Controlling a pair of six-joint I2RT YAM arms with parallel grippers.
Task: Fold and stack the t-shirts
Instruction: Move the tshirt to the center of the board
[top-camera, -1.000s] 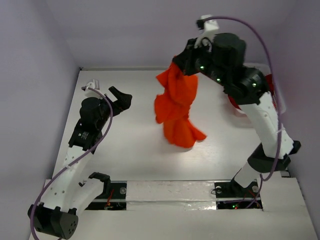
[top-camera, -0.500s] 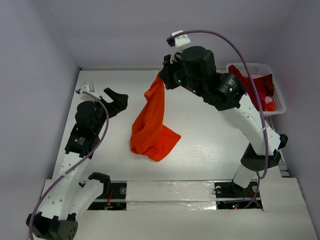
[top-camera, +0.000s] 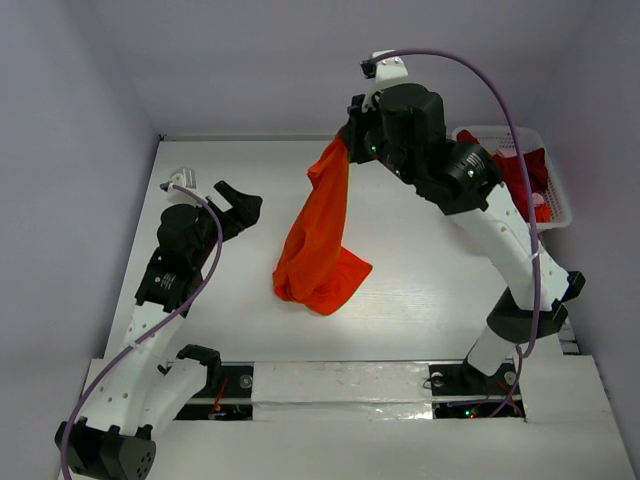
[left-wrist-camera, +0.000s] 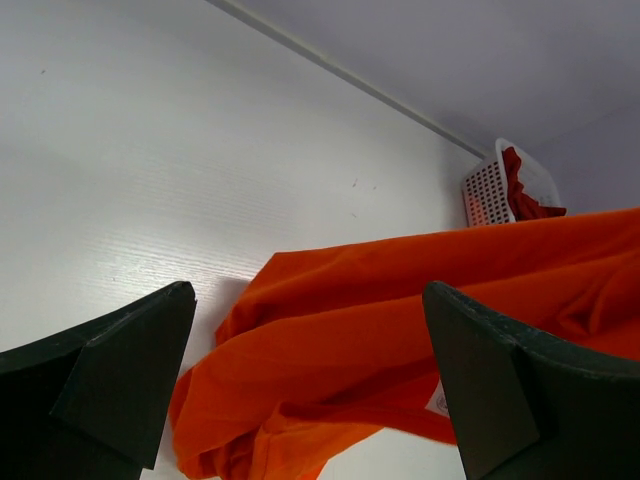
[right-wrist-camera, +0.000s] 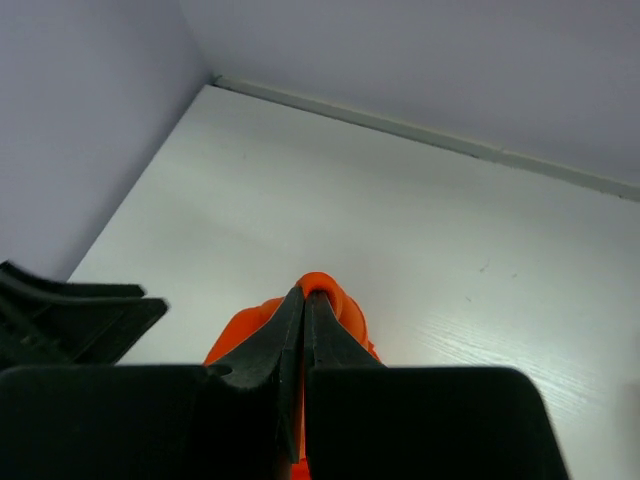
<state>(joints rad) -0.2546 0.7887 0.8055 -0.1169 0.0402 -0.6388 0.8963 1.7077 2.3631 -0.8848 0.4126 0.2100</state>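
Got the orange t-shirt (top-camera: 320, 240) hanging mid-table as a loose drape. Lower end puddled on the table (top-camera: 420, 290), top end pinched in the right gripper (top-camera: 347, 148), jaws clamped together on a small fold of cloth. Not spread, not folded yet. Can see the crimson t-shirts (top-camera: 525, 170) heaped in the white lattice basket (top-camera: 556, 190) at far right, well apart from this one.

Have the left gripper (top-camera: 243, 197) just beside the hanging cloth, jaws wide apart, holding nothing, pointed at the lower bunch.

Reads as the spread-out step before the first fold. To do it well:
- go for a free edge (hem or sleeve), not the bunched middle
- take a single layer only, to avoid trapping the folds
- close fully, then draw both grippers apart until taut
- lower slowly, hem down first, to lay it flat
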